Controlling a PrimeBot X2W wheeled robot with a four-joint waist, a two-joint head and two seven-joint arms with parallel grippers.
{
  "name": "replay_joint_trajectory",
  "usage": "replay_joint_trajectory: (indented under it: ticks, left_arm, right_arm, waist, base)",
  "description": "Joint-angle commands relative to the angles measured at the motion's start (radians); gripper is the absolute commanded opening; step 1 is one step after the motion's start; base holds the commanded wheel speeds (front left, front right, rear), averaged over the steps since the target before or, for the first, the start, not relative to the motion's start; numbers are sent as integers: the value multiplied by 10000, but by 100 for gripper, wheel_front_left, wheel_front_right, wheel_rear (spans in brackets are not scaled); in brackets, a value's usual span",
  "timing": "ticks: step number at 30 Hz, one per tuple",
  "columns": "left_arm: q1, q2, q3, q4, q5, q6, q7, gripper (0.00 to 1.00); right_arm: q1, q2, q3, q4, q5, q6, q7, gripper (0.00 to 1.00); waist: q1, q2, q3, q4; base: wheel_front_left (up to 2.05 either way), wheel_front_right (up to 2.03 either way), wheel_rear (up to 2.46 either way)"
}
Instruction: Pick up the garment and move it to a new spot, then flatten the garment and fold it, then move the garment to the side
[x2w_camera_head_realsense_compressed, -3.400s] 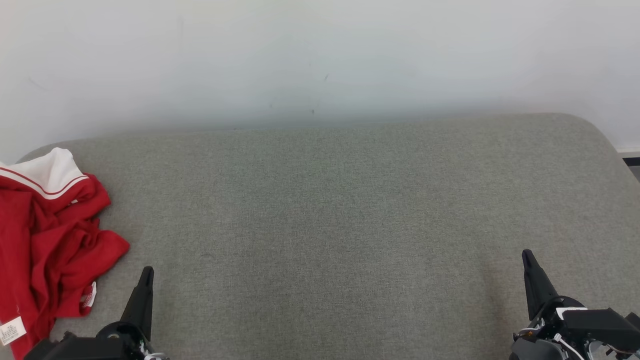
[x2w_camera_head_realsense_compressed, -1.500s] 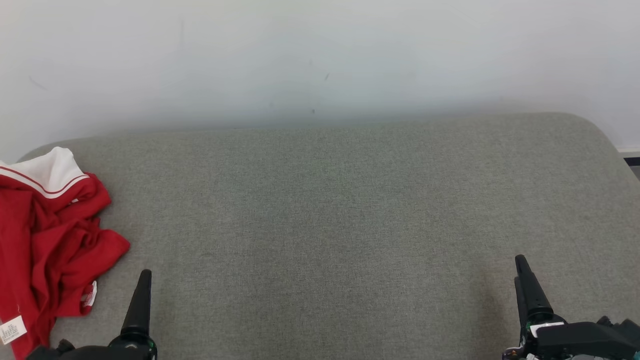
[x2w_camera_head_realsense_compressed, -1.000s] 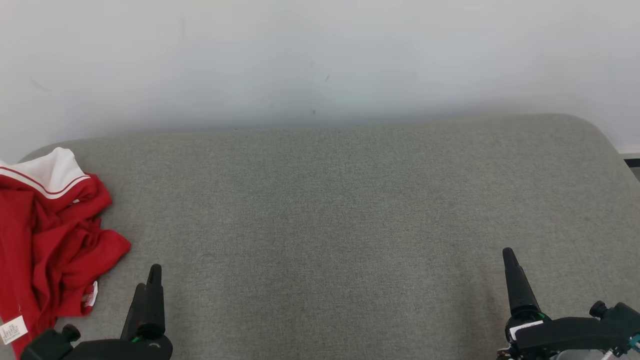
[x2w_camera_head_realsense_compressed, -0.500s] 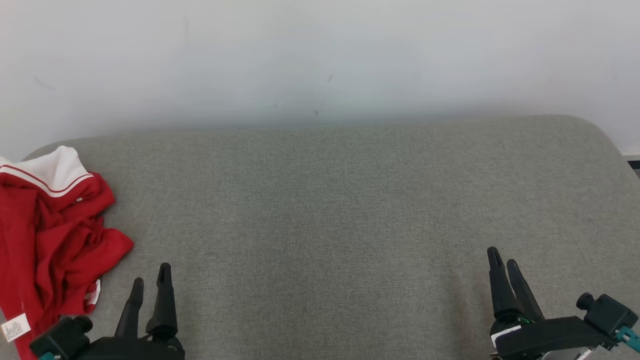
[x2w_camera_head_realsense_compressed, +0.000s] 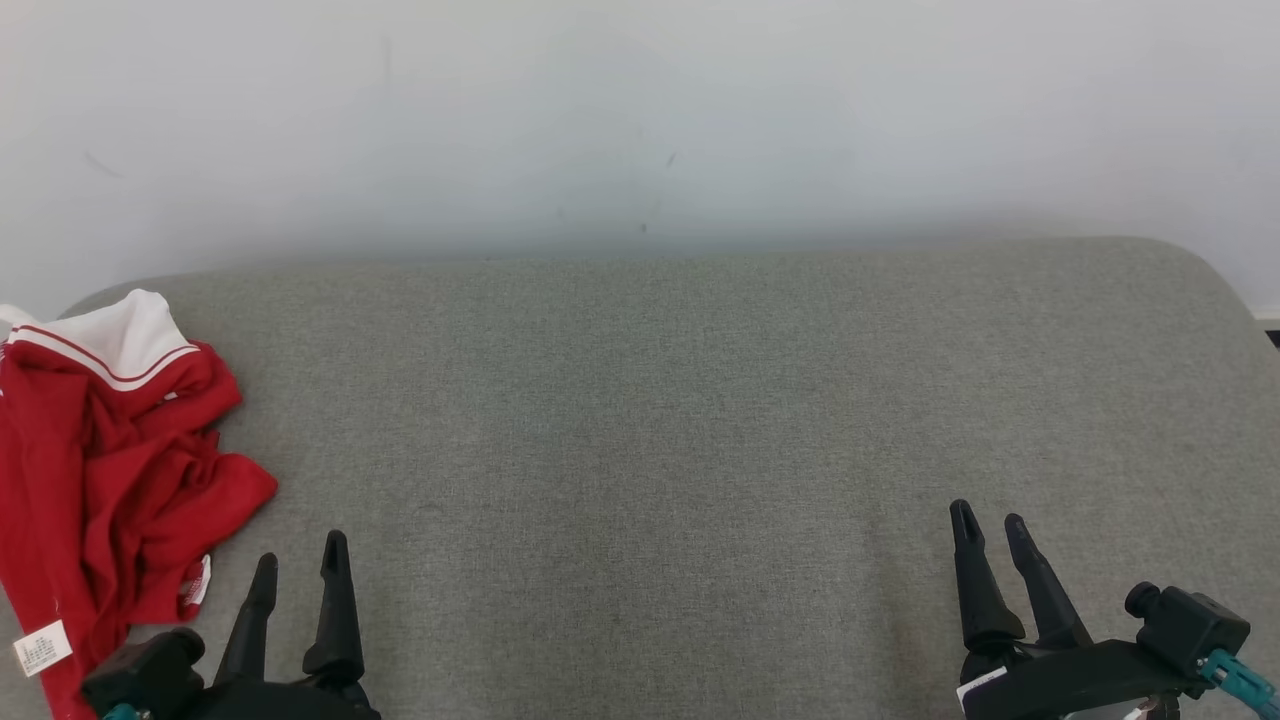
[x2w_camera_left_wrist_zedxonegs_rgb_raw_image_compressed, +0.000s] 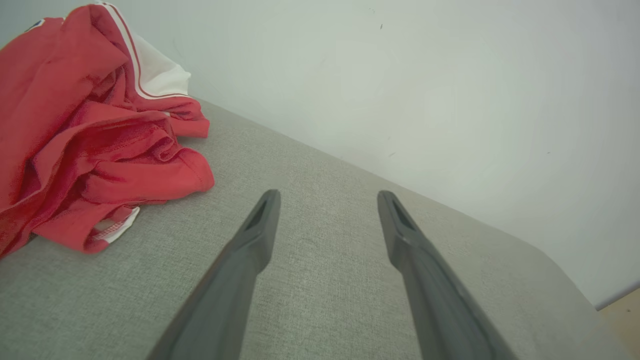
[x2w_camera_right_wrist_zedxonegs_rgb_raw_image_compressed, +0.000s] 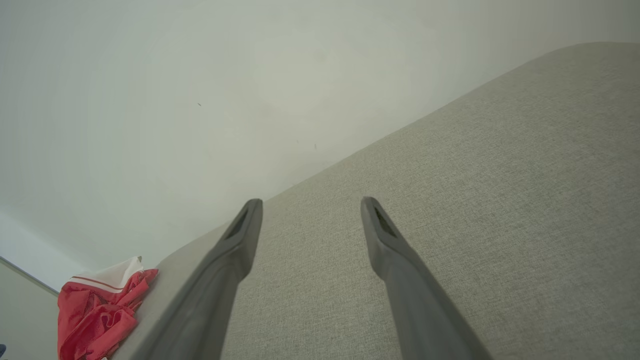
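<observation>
A crumpled red garment (x2w_camera_head_realsense_compressed: 110, 480) with a white striped collar lies at the left edge of the grey fabric surface (x2w_camera_head_realsense_compressed: 660, 420). The left wrist view has the garment (x2w_camera_left_wrist_zedxonegs_rgb_raw_image_compressed: 85, 135) at upper left. It appears small and far off (x2w_camera_right_wrist_zedxonegs_rgb_raw_image_compressed: 97, 312) in the right wrist view. My left gripper (x2w_camera_head_realsense_compressed: 298, 558) hovers low at the lower left, just right of the garment, open with nothing between its fingers (x2w_camera_left_wrist_zedxonegs_rgb_raw_image_compressed: 260, 225). Over at the lower right, well away from the garment, my right gripper (x2w_camera_head_realsense_compressed: 990, 520) is open and empty too, as are its fingers (x2w_camera_right_wrist_zedxonegs_rgb_raw_image_compressed: 245, 230).
A pale wall (x2w_camera_head_realsense_compressed: 640, 120) rises behind the surface. The surface has rounded far corners, and a strip of floor (x2w_camera_head_realsense_compressed: 1268, 335) shows past its right edge. A white care label (x2w_camera_head_realsense_compressed: 40, 648) hangs from the garment's near end.
Both grippers have rolled about their wrists, so each now shows two spread fingers instead of one. The right gripper has drifted left. The camera has shifted a little.
</observation>
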Motion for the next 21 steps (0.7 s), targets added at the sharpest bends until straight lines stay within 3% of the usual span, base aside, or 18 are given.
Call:
replay_joint_trajectory:
  ticks: [1, 21]
  left_arm:
    - [2, 92, -20, -145, 307, 65, -96, 100]
    - [152, 313, -131, -395, 2080, 425, -589, 100]
  right_arm:
    - [7, -54, 30, -79, -291, -11, -105, 100]
    - [77, -39, 43, -185, -2437, -14, -594, 100]
  waist:
    - [0, 0, -4, 8]
    - [0, 0, -40, 94]
  base:
    - [0, 0, 0]
    - [0, 0, 0]
